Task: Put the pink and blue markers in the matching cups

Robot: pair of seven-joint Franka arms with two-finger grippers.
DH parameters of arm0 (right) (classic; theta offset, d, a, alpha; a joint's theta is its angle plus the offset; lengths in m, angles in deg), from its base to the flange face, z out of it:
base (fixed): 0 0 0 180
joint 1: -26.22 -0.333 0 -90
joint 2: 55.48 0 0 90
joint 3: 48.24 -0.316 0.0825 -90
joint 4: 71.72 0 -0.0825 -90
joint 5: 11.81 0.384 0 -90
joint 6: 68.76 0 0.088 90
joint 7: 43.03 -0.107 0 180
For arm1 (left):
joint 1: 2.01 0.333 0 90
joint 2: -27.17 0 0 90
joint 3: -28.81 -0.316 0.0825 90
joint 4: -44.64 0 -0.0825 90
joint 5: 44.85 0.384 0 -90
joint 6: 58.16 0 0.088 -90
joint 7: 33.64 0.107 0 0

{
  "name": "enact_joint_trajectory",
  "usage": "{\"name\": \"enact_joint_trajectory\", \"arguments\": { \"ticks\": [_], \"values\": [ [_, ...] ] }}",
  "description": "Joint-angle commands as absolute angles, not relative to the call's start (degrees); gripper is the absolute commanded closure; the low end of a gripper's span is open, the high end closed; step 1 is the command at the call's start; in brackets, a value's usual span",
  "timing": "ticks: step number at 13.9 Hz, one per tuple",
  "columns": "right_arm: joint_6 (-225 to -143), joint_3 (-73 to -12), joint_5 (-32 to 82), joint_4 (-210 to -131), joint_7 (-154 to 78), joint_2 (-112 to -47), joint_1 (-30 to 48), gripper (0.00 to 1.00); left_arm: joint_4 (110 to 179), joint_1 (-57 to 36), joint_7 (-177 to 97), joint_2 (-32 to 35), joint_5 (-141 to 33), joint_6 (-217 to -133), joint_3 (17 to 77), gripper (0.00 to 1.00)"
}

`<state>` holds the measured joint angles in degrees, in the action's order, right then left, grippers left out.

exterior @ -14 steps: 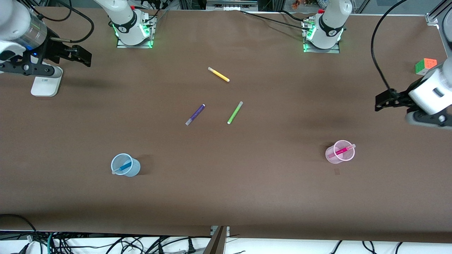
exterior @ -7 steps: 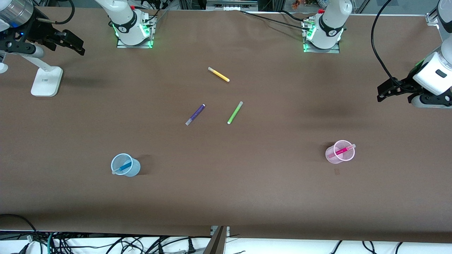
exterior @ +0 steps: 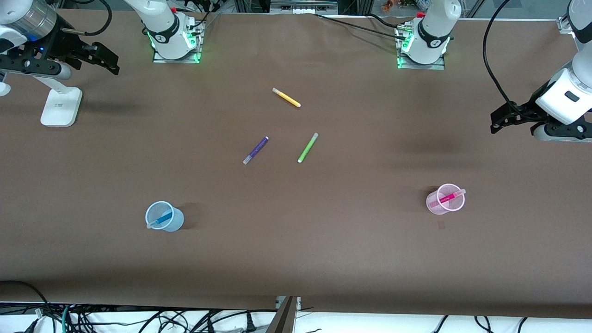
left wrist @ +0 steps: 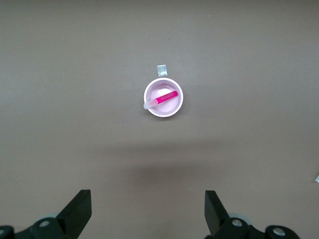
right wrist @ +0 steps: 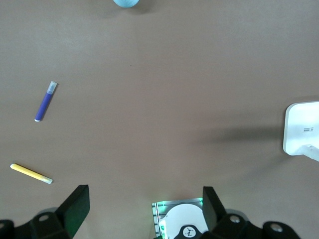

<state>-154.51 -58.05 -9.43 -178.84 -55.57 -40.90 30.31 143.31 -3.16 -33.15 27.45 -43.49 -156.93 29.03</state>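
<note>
The pink marker stands tilted in the pale pink cup, toward the left arm's end of the table. The blue marker stands tilted in the pale blue cup, toward the right arm's end. My left gripper is open and empty, up in the air near the table's edge. Its wrist view shows the pink cup with the pink marker in it, apart from the left gripper. My right gripper is open and empty, high over the table's corner. The blue cup shows at the edge of the right wrist view.
A purple marker, a green marker and a yellow marker lie mid-table, nearer the arm bases than the cups. A white stand sits under the right arm. The right arm's base shows in the right wrist view.
Both grippers shifted slightly. The cups and all markers have not moved.
</note>
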Motion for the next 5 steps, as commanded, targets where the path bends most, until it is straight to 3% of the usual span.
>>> {"name": "enact_joint_trajectory", "arguments": {
  "ticks": [1, 5],
  "values": [
    [-158.22, -58.69, -8.91, -178.16, -54.99, -40.71, 31.06, 0.00, 142.64, -3.42, -33.64, 27.43, -44.23, -155.37, 29.25, 0.00],
    [-158.32, -58.69, -8.29, -178.07, -51.12, -41.50, 31.06, 0.00, 142.55, -3.50, -33.55, 27.43, -44.23, -155.37, 29.25, 0.00]
  ]
}}
